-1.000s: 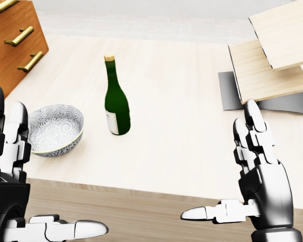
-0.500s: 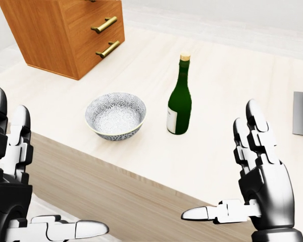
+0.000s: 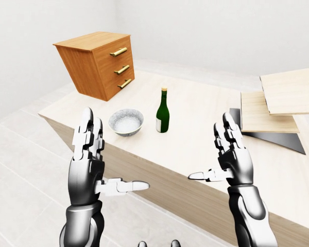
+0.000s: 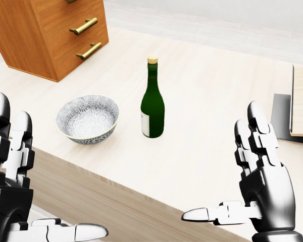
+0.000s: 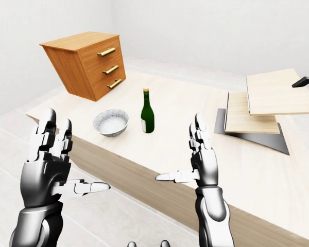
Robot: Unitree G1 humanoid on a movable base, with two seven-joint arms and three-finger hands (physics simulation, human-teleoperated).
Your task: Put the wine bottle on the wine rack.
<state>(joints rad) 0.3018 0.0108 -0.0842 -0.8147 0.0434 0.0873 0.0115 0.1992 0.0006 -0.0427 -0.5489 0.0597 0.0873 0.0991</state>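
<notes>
Fingers of left hand (image 3: 87, 170) and right hand (image 3: 233, 162) spread wide, empty, clear of wine bottle (image 4: 152, 101).

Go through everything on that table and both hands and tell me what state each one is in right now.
wine bottle: upright on the table, corked, not held.
bowl: upright, nothing visible inside, left of the bottle in the head view.
drawer cabinet: all three drawers shut.
wine rack: wooden shelves bare, no bottle on them.
left hand: open, holding nothing.
right hand: open, holding nothing.
</notes>
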